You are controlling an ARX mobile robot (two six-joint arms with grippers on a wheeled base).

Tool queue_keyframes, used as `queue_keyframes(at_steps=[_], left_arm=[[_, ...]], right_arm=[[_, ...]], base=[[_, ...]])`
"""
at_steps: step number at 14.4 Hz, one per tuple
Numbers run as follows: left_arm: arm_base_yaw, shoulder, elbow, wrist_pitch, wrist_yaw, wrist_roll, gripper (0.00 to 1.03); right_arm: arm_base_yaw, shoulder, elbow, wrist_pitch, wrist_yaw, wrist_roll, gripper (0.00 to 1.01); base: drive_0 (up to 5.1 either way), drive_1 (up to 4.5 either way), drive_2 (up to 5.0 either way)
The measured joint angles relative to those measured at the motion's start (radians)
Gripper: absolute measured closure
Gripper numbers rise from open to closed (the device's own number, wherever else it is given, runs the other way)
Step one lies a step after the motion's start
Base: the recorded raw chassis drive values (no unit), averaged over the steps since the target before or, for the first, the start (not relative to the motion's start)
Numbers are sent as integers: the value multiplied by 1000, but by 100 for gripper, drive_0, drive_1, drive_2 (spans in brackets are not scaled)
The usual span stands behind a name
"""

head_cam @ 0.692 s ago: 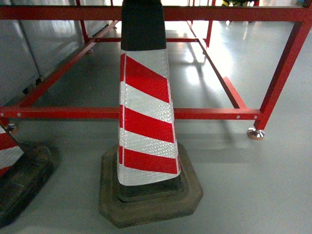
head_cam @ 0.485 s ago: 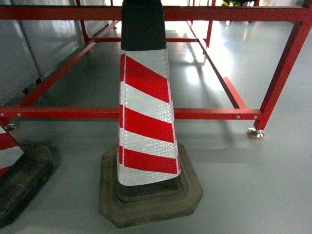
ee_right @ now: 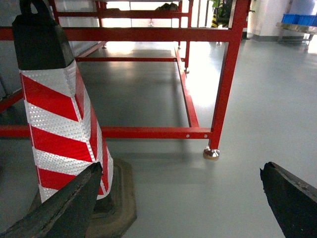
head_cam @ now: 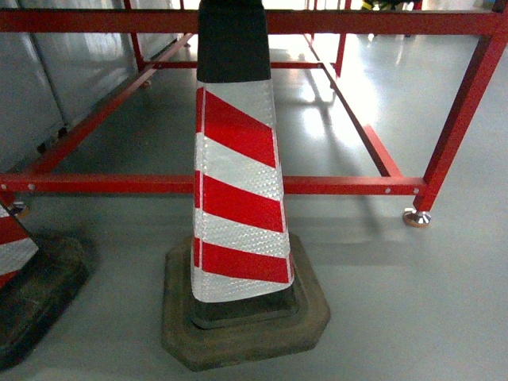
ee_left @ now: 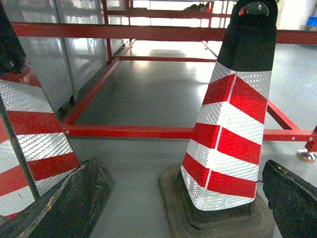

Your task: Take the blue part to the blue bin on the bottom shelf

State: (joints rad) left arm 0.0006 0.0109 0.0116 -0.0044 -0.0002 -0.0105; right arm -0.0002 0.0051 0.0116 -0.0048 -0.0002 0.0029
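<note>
Task objects absent from all three views: no blue part, no stainless-steel bottom shelf with rollers, and no blue bin that can be tied to it. The only blue items are small crates [ee_right: 298, 19] on a far bench at the upper right of the right wrist view, too distant to identify as the target bin. Where the blue part lies cannot be told from these pictures.

Left gripper [ee_left: 173, 208]: jaws spread wide, two dark fingers at the lower corners of its wrist view, nothing between them but floor and cone base. Right gripper [ee_right: 178, 203]: jaws likewise parted and empty, fingers framing bare grey floor [ee_right: 257, 119]. Neither gripper appears in the head view.

Surroundings: a red-and-white striped traffic cone [head_cam: 236, 182] with a black cap stands on a dark rubber base directly ahead and close, just in front of the low rail of a red steel frame [head_cam: 119, 183]. A second cone [ee_left: 29, 134] stands to the left, near the first. The frame rests on a levelling foot [head_cam: 417, 217] at its right post. Grey panels [head_cam: 32, 87] line the left side.

Progress, as a judgement: none of the task is accomplished. Locating and reaching the work area, grasping the part and placing it in the bin all remain.
</note>
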Motion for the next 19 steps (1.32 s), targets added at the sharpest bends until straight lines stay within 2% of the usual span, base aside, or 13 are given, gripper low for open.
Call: queue_keyframes(at_steps=[19], left_arm=[[0, 0, 0, 0, -1, 10, 5]], right_arm=[[0, 0, 0, -1, 0, -1, 3]], base=[[0, 0, 0]])
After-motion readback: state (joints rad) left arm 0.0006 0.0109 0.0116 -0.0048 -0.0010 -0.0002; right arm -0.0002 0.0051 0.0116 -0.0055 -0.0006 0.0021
